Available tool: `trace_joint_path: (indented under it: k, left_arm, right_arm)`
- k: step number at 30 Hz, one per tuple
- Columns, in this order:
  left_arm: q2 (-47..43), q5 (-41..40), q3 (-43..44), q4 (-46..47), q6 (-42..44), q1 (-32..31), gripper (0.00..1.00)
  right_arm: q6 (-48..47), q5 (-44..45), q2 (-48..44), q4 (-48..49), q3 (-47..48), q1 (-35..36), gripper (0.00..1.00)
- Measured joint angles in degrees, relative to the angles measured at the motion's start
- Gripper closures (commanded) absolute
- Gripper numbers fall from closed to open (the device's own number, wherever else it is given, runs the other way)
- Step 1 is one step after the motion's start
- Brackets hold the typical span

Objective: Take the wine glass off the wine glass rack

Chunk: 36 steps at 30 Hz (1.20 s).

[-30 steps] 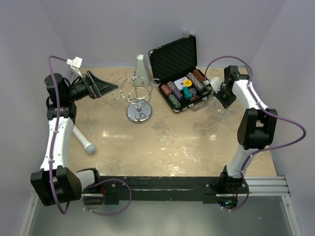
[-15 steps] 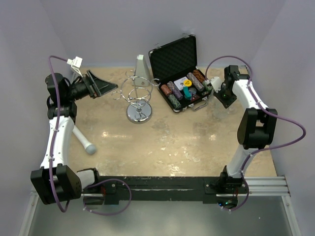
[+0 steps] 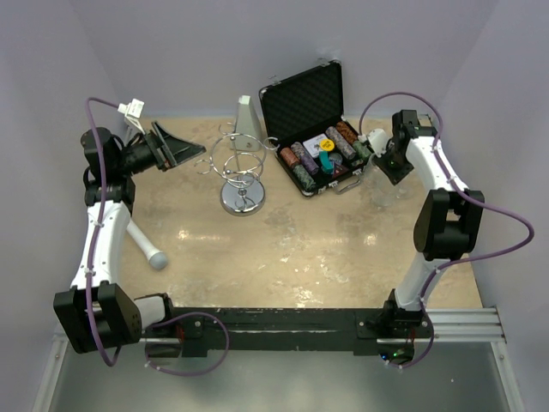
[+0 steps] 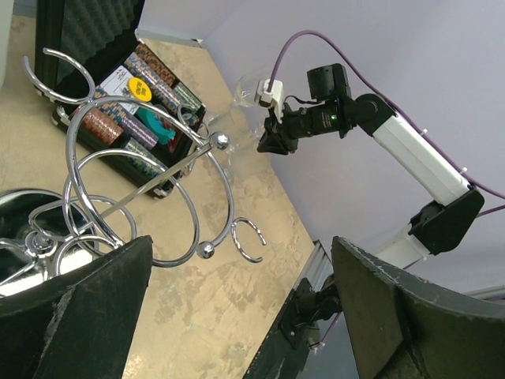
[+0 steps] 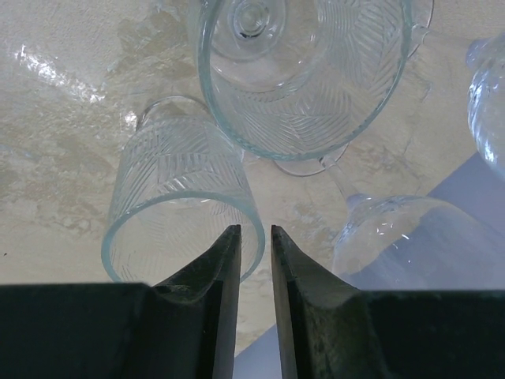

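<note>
Several clear glasses (image 5: 300, 79) close beneath the right hand (image 5: 254, 230), chip case (image 3: 302, 99) nearby.

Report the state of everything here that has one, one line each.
Left gripper: wide open, empty.
Right gripper: fingers slightly apart, gripping nothing.
Shiny chrome wire wine glass rack: upright, loops empty.
Clear patterned wine glass: off the rack, upright, ungripped.
Black foam-lined case: lid open, poker chips inside.
</note>
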Motion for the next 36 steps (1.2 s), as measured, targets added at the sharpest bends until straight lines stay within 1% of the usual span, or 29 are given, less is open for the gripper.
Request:
trace_joint_path:
  k: [4,7,8,9,13,19,22,27,30,32,36]
  left_arm:
    - [0.11,-0.17,-0.02,0.66,-0.22,0.0,0.0]
    - [0.22,-0.22,-0.02,0.79,-0.22,0.0,0.0]
    - [0.33,-0.24,-0.02,0.9,-0.22,0.0,0.0]
    - [0.48,-0.31,-0.02,1.07,-0.22,0.0,0.0]
    - [1.29,-0.68,-0.02,1.7,-0.28,0.0,0.0]
    - [2.47,-0.87,-0.02,1.86,-0.2,0.0,0.0]
    - [2.73,-1.05,0.0,1.64,0.02,0.0,0.0]
    - [2.8,-1.25,0.11,0.39,0.96,0.0,0.0]
    - [2.8,-1.77,0.7,-1.44,3.28,0.02,0.0]
    - [2.8,-2.93,1.7,-4.55,6.12,0.11,0.0]
    - [2.6,-8.57,4.35,-12.46,14.36,0.37,0.0]
  right_arm:
    - [0.44,0.0,0.07,-0.72,1.38,0.0,0.65]
    - [1.18,-0.11,0.13,-2.4,5.09,0.0,0.57]
    - [1.44,-0.17,0.13,-2.73,6.43,0.0,0.48]
    - [1.88,-0.26,0.13,-3.1,8.15,0.0,0.02]
    - [4.52,-1.09,-0.15,-3.02,13.77,0.02,0.01]
    - [8.59,-6.78,-3.13,-0.83,17.77,0.28,0.01]
    - [11.63,-8.09,-5.77,1.99,17.86,2.23,0.01]
    - [15.54,-9.62,-7.87,5.53,17.57,8.68,0.01]
    - [17.84,-9.42,-7.93,7.48,15.89,13.18,0.01]
    - [18.69,-9.68,-7.8,8.0,14.58,15.63,0.01]
    - [19.71,-11.93,-7.34,8.98,13.92,18.45,0.01]
